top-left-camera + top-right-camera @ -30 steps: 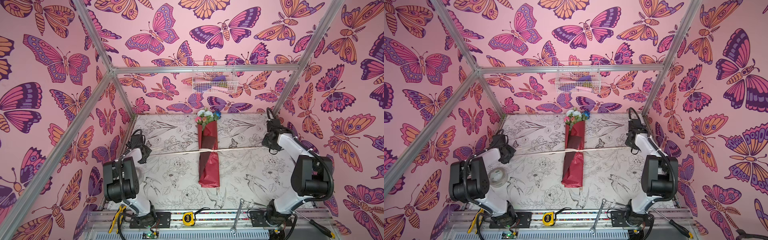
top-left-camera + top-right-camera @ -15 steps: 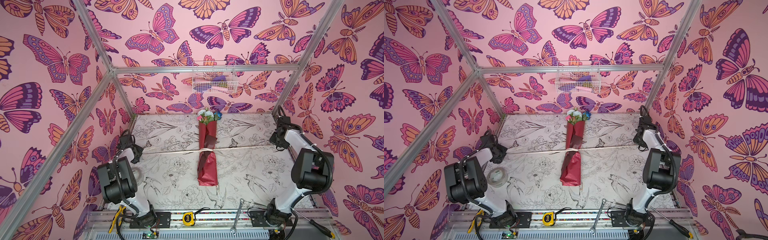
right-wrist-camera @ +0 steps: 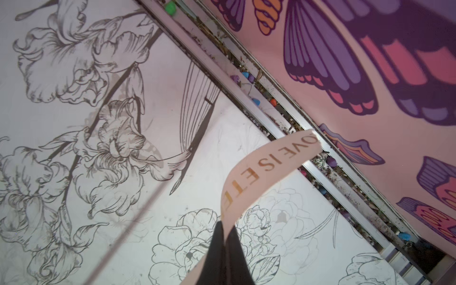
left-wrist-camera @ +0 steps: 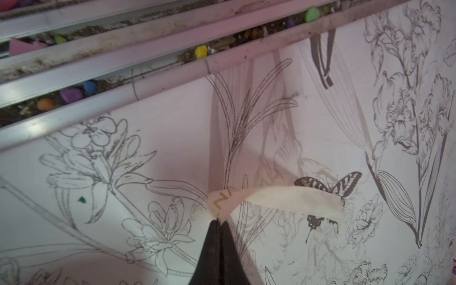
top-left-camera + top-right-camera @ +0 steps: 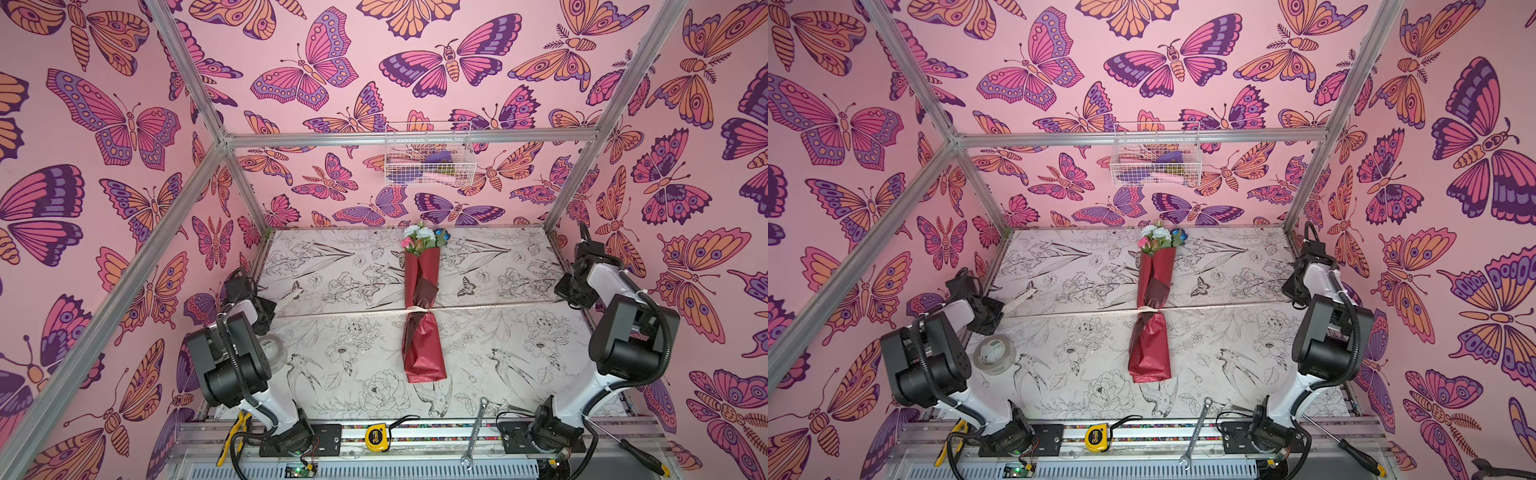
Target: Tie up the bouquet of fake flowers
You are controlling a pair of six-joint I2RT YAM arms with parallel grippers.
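Glossy dark red paper wraps the bouquet of fake flowers (image 5: 422, 316), which lies lengthwise along the middle of the counter (image 5: 332, 266). Its white, pink and blue heads point to the far wall and its wrapped foot points to the near edge. A cream ribbon (image 5: 486, 308) with gold lettering crosses the bouquet at its waist, where the paper is pinched in, and runs in a straight line out to both sides of the counter. The left gripper (image 4: 218, 221) sits at the left edge of the counter, well apart from the bouquet, and is clenched on the ribbon's left end, with a short tail sticking out past its tips. The right gripper (image 3: 223, 225) sits at the right edge, equally well apart, and pinches the ribbon's right end, whose loose tail curls up beyond the tips. The bouquet lies between the two grippers, about midway, joined to them only by the ribbon. A roll of clear tape (image 5: 994, 353) lies near the left arm. A yellow tape measure (image 5: 377, 436) and a wrench (image 5: 476, 432) rest at the near edge. A white wire basket (image 5: 428, 160) hangs on the far wall.
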